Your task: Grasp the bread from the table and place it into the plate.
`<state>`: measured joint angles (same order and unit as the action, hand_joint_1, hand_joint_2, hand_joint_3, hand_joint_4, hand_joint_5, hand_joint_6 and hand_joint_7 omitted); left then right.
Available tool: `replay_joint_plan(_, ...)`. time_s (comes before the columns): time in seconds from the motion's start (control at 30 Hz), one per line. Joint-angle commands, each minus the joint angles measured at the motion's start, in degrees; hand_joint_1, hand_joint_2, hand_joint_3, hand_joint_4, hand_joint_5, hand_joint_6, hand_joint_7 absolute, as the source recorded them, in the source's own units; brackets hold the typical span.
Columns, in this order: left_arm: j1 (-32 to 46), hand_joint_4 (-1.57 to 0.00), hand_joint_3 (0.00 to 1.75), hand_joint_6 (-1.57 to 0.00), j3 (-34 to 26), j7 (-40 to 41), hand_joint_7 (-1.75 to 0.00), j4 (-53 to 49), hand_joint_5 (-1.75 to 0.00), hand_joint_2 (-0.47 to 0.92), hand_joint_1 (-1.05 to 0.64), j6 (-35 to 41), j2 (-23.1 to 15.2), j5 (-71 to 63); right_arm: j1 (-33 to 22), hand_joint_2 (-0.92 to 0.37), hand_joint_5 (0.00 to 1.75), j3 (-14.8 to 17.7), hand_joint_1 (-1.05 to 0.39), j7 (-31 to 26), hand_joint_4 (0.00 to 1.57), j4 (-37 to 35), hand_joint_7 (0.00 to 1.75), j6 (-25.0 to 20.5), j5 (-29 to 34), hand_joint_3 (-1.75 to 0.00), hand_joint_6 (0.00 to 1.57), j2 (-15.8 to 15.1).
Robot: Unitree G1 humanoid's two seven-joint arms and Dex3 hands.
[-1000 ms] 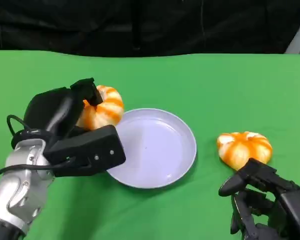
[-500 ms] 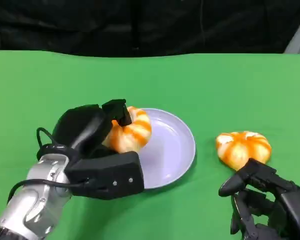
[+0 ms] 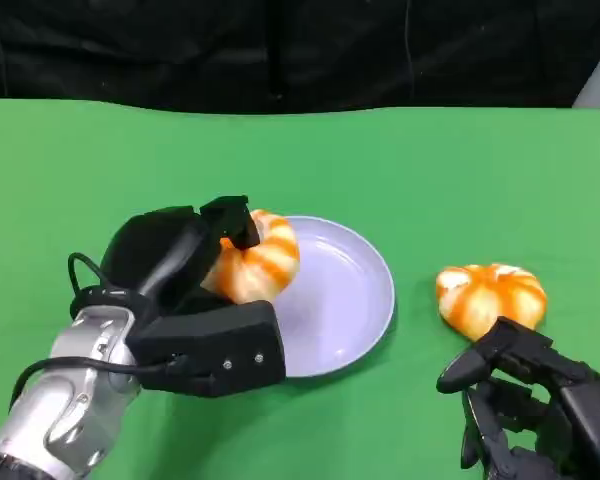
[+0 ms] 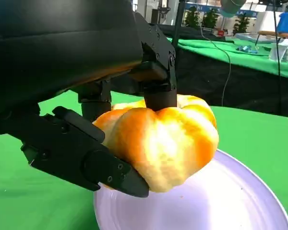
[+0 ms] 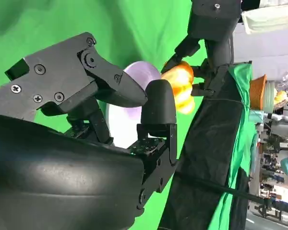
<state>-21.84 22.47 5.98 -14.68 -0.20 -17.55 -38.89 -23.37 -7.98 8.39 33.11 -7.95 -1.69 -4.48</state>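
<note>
R hand (image 3: 540, 405) is held up above the near edge of the green bench (image 3: 460, 180), fingers curled in w/ nothing in them, just short of a 2nd bread roll (image 3: 491, 297). L hand (image 3: 180, 290) is gripping the orange-striped bread (image 3: 255, 258), fingers clamped top & underside, holding it over the near-left part of the lilac plate (image 3: 345, 300); can't tell if touching.

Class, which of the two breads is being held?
The bread over the plate, gripped by the left hand; the other bread lies free on the table.
</note>
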Motion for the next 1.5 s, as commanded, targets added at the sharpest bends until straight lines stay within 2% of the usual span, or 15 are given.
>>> replay_joint_plan(0.03,-0.08,-0.81,0.3,-0.77,-0.57,-0.53,-1.36,0.51,-1.75,0.86,-0.09,-0.2,-0.65,-0.39,-0.3,-0.66,1.75,0.11,-0.08,-0.13,0.73,0.79,1.57,0.17,-0.24,-1.04,0.64,-0.34)
replay_joint_plan(0.13,-0.26,-0.81,0.31,-0.77,0.86,-1.74,-1.36,0.99,-1.75,0.86,-0.09,0.27,-0.07,-1.24,-0.26,-0.66,1.75,-0.01,-0.08,-0.15,0.73,0.75,1.57,0.28,-0.18,-1.04,0.64,-0.29)
replay_joint_plan(0.17,-0.37,-0.81,0.34,-0.87,1.92,-2.68,-1.06,1.37,-1.75,0.83,-0.1,0.63,0.37,-1.91,-0.23,-0.66,1.75,-0.11,-0.08,-0.16,0.73,0.71,1.57,0.37,-0.14,-1.04,0.64,-0.25)
replay_joint_plan(0.2,-0.43,-0.81,0.37,-0.93,2.6,-3.37,-0.91,1.66,-1.75,0.81,-0.1,0.91,0.7,-2.41,-0.21,-0.66,1.75,-0.17,-0.09,-0.17,0.73,0.69,1.57,0.43,-0.11,-1.04,0.64,-0.23)
replay_joint_plan(0.27,-0.41,-0.81,0.39,-0.99,2.88,-3.94,-0.78,1.97,-1.75,0.79,-0.11,1.21,0.93,-2.83,-0.2,-0.66,1.75,-0.21,-0.09,-0.19,0.73,0.68,1.57,0.46,-0.1,-1.04,0.64,-0.23)
replay_joint_plan(0.37,-0.3,-0.81,0.4,-1.0,2.71,-4.26,-0.74,2.18,-1.75,0.79,-0.11,1.36,1.09,-3.12,-0.2,-0.66,1.75,-0.23,-0.09,-0.22,0.73,0.68,1.58,0.47,-0.11,-1.04,0.64,-0.25)
replay_joint_plan(1.13,-0.13,-0.81,0.44,-1.03,2.34,-4.59,-0.69,2.31,-1.75,0.77,-0.11,1.31,1.38,-3.58,-0.2,-0.67,1.75,-0.26,-0.09,-0.26,0.73,0.68,1.58,0.47,-0.13,-1.02,0.63,-0.29)
replay_joint_plan(1.23,-3.85,-0.78,0.46,-1.03,3.95,-3.84,-0.71,-6.95,-1.75,0.78,-0.09,-1.08,3.91,-2.77,-0.23,-0.68,1.75,-0.62,-0.08,-0.47,0.73,1.07,1.59,0.05,0.0,-1.03,0.63,-0.13)
replay_joint_plan(1.4,-5.41,-0.77,0.47,-1.02,3.94,-2.99,-0.73,-10.6,-1.75,0.78,-0.09,-2.31,5.06,-2.7,-0.29,-0.68,1.75,-0.73,-0.08,-0.62,0.73,1.28,1.59,-0.08,0.02,-1.03,0.63,-0.19)
replay_joint_plan(1.43,-5.76,-0.76,0.48,-0.94,3.93,-2.88,-0.88,-11.28,-1.75,0.78,-0.08,-2.22,5.48,-2.7,-0.33,-0.68,1.75,-0.75,-0.08,-0.65,0.73,1.39,1.59,-0.13,0.04,-1.03,0.63,-0.21)
replay_joint_plan(1.5,-5.93,-0.76,0.48,-0.87,3.93,-2.42,-1.04,-12.37,-1.75,0.78,-0.08,-2.25,6.38,-2.51,-0.44,-0.68,1.75,-0.79,-0.07,-0.6,0.73,1.56,1.59,0.01,-0.02,-1.03,0.63,-0.29)
